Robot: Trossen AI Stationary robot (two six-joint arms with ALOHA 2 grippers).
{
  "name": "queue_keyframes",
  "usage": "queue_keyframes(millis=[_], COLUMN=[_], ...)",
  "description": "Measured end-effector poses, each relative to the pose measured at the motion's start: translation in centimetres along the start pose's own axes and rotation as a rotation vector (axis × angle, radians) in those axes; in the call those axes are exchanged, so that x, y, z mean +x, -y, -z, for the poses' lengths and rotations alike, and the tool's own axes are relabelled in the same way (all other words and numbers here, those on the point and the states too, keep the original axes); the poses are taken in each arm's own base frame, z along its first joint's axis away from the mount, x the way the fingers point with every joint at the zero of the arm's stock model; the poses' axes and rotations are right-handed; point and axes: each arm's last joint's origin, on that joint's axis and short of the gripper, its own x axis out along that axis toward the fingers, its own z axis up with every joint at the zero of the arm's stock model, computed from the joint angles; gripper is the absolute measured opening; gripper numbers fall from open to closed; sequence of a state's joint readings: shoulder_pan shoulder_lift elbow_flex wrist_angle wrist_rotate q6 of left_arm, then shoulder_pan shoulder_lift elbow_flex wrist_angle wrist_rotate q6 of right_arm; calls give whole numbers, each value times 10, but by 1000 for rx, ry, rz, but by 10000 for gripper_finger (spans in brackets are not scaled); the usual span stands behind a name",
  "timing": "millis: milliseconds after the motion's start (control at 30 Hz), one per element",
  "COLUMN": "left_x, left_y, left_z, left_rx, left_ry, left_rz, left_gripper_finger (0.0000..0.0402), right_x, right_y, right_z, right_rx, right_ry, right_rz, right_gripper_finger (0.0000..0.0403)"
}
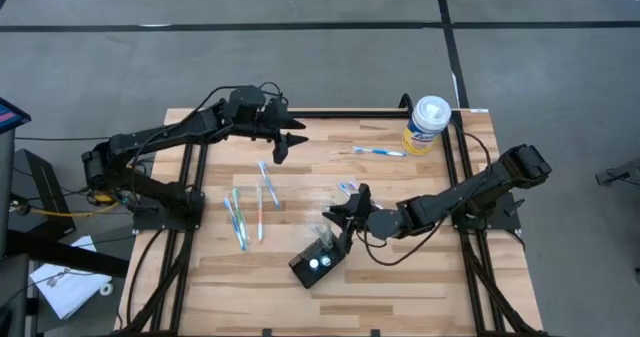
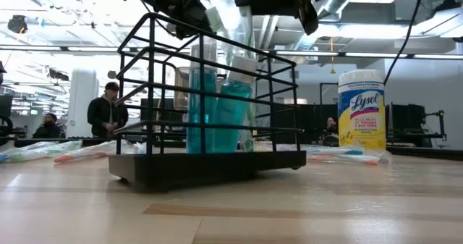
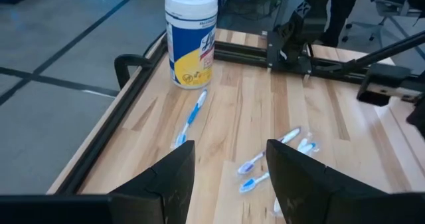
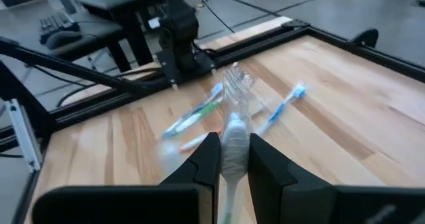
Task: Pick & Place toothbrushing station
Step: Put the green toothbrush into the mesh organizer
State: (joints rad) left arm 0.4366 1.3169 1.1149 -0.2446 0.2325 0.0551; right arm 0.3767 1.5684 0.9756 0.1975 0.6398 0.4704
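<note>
The toothbrushing station (image 1: 313,265) is a black wire rack on a block base. It stands on its base on the table near the front middle, and the low view (image 2: 202,168) shows teal tubes inside it. My right gripper (image 1: 345,225) is just behind the station, shut on a clear-wrapped toothbrush (image 4: 236,98). My left gripper (image 1: 290,142) is open and empty at the far left of the table, high above it, and its own wrist view (image 3: 229,154) shows nothing between the fingers. My right gripper pinches the clear-wrapped toothbrush between its two fingers (image 4: 207,159), on the pale part (image 4: 234,141) near one end. The brush hangs down from the fingertips, across the fingers. It is clear of the table, its lower end (image 1: 325,240) inside the station. I cannot tell whether it touches the rack.
Several loose toothbrushes lie on the table: a group at the left (image 1: 243,220), one at the far middle (image 1: 380,152), and some behind my right gripper (image 1: 347,187). A white-and-yellow wipes canister (image 1: 427,124) stands at the far right corner. People show in the room beyond (image 2: 108,110).
</note>
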Motion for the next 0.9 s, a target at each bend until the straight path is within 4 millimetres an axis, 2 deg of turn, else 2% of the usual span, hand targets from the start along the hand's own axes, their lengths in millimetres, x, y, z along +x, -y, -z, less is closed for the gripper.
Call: queue_keyframes(millis=[400, 567, 900], left_x=[1, 4, 4], left_y=[-1, -1, 0], left_z=[-1, 0, -1], left_rx=[2, 3, 22], left_ry=[17, 12, 15], left_rz=[-24, -23, -18], left_gripper_finger=[182, 182, 182], right_x=[2, 7, 7], right_y=[-3, 4, 11], right_z=[12, 28, 35], right_rx=[-57, -58, -30], right_ry=[-54, -55, -6], right_rz=[-3, 1, -9], right_gripper_finger=[41, 41, 41])
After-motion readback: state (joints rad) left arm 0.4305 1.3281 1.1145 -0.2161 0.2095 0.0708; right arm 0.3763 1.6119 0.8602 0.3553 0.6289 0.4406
